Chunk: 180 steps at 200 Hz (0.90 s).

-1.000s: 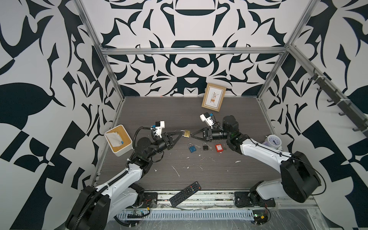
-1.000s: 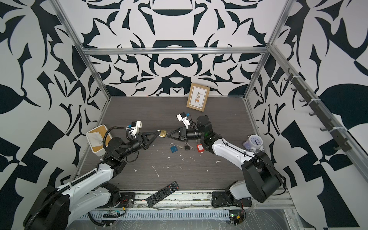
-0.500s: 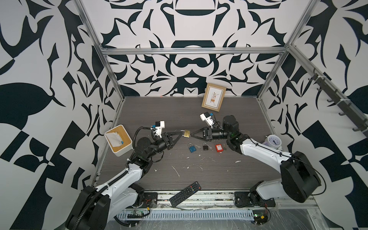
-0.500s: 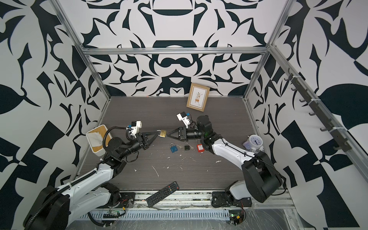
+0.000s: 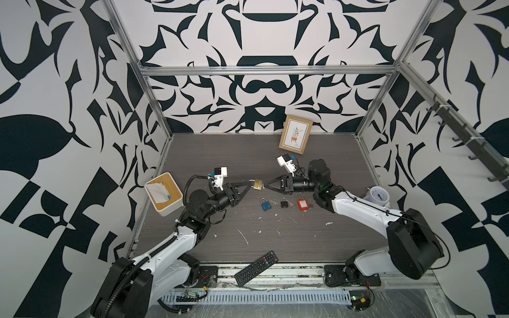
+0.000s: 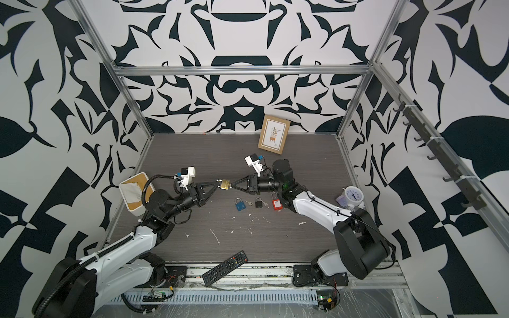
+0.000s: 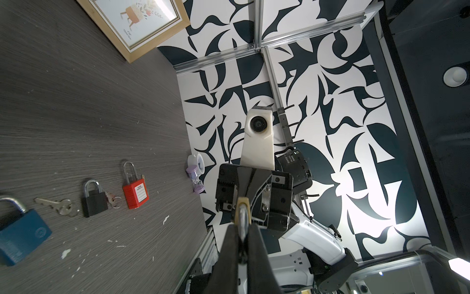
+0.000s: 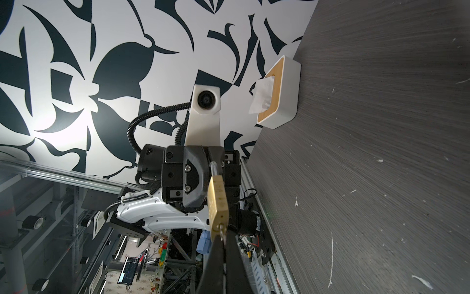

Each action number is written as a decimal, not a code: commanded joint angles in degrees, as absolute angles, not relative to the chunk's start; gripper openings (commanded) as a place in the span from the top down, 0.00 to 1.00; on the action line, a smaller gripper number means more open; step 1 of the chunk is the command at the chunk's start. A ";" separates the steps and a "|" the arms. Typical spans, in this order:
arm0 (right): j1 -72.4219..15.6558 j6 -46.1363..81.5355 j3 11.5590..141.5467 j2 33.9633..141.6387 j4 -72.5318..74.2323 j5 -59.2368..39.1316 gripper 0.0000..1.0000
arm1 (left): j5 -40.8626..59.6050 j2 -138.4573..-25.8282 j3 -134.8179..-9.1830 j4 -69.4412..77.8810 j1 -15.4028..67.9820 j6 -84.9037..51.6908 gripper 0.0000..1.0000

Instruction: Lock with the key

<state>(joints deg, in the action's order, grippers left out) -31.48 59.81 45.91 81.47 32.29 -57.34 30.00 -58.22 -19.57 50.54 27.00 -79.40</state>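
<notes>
Brass padlock (image 5: pixel 258 184) midair, left claw (image 5: pixel 249 186) pinching its shackle (image 7: pixel 243 221), right claw (image 5: pixel 265 187) pinching its key (image 8: pixel 223 229).

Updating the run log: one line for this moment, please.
left gripper: shut on brass padlock shackle | right gripper: shut on key at padlock base | padlock: held mid-air between arms

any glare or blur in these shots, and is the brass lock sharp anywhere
Left wrist view: a bright hotspot washes out the wall, the left gripper near the lens is dark and soft, the blue padlock at the edge looks smeared. Right wrist view: another wall hotspot, yet the brass padlock and its key are sharp. Both top views: evenly lit.
</notes>
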 commanded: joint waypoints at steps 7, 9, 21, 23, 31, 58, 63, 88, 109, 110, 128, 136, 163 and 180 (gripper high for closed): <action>-31.89 56.23 47.28 79.76 31.12 -56.74 1.00 | 30.65 -57.57 -19.74 51.59 26.50 -79.22 1.00; -31.90 56.11 47.29 79.64 30.92 -56.66 1.00 | 30.62 -57.57 -19.68 51.66 26.45 -79.17 1.00; -31.89 55.66 47.29 79.28 30.46 -56.82 1.00 | 30.52 -57.26 -19.44 51.47 26.14 -79.23 1.00; -31.81 55.57 47.24 79.19 30.49 -56.81 1.00 | 30.55 -57.18 -19.38 51.38 26.05 -79.22 1.00; -31.73 55.73 47.06 78.87 30.50 -56.89 1.00 | 30.47 -56.85 -19.22 51.13 25.65 -79.15 1.00; -30.74 65.05 45.20 79.86 41.12 -58.50 1.00 | 30.11 -55.27 -18.55 49.01 24.66 -78.39 1.00; -30.63 66.68 44.91 80.23 42.93 -58.54 1.00 | 30.02 -54.91 -18.62 48.37 24.68 -77.96 1.00; -30.49 75.77 44.15 82.55 52.71 -58.45 1.00 | 29.99 -53.46 -19.29 45.20 24.65 -75.73 1.00; -30.48 84.61 43.69 84.68 61.52 -57.66 1.00 | 29.86 -52.65 -19.60 43.76 24.68 -74.85 1.00; -30.49 85.20 43.64 84.83 62.22 -57.61 1.00 | 29.87 -52.65 -19.60 43.72 24.65 -74.82 1.00; -30.59 90.88 43.67 86.63 69.88 -57.50 1.00 | 30.01 -52.47 -19.86 43.27 24.67 -74.22 1.00; -30.54 89.27 43.13 85.77 68.07 -57.01 1.00 | 29.96 -52.26 -19.84 43.00 24.68 -74.00 1.00; -30.40 74.52 43.82 79.48 47.87 -56.93 1.00 | 29.30 -49.92 -20.28 38.89 24.04 -71.97 1.00; -30.15 57.75 47.31 74.07 23.45 -54.10 1.00 | 28.93 -48.32 -20.48 36.52 23.55 -71.05 1.00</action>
